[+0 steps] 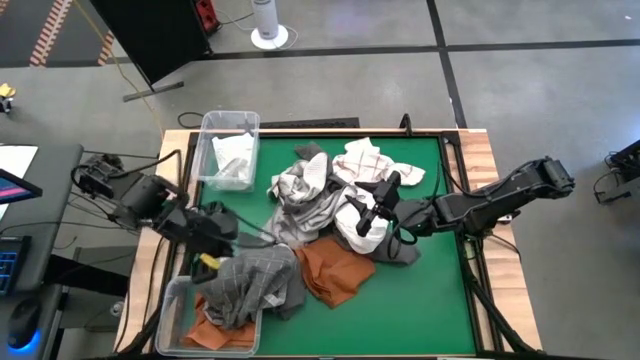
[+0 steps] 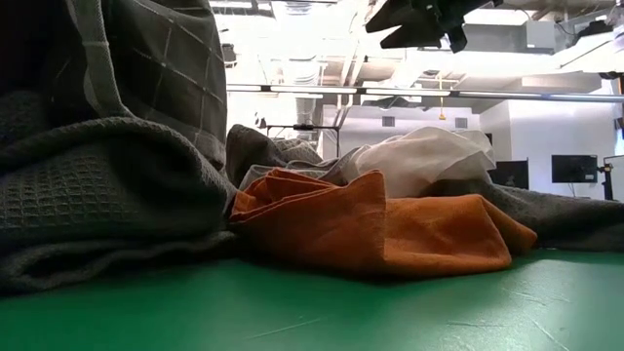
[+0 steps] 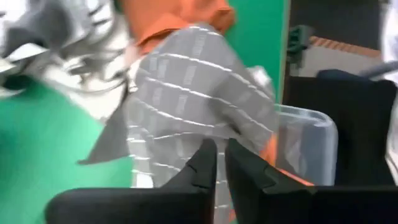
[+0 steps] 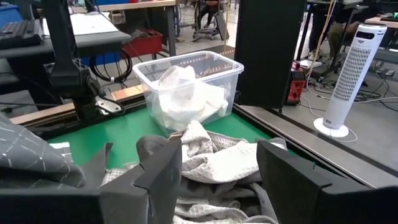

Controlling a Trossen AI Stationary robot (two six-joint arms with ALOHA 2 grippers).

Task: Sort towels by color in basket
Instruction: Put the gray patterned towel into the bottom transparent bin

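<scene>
Two clear bins sit along the mat's left edge: left gripper point(image 1: 212, 243), fingers nearly together, beside a dark grey checked towel point(image 1: 258, 283) draped over the near bin point(image 1: 172, 322); right gripper point(image 1: 378, 208), fingers apart, above the central towel pile point(image 1: 325, 205)

One camera looks straight down on my whole tabletop point(image 1: 420, 300). Another sits at its surface, close against the towels point(image 2: 390, 229). My wrist cameras look forward past my jaws; the right one shares the far bin point(image 4: 193, 81) with the overhead.
</scene>
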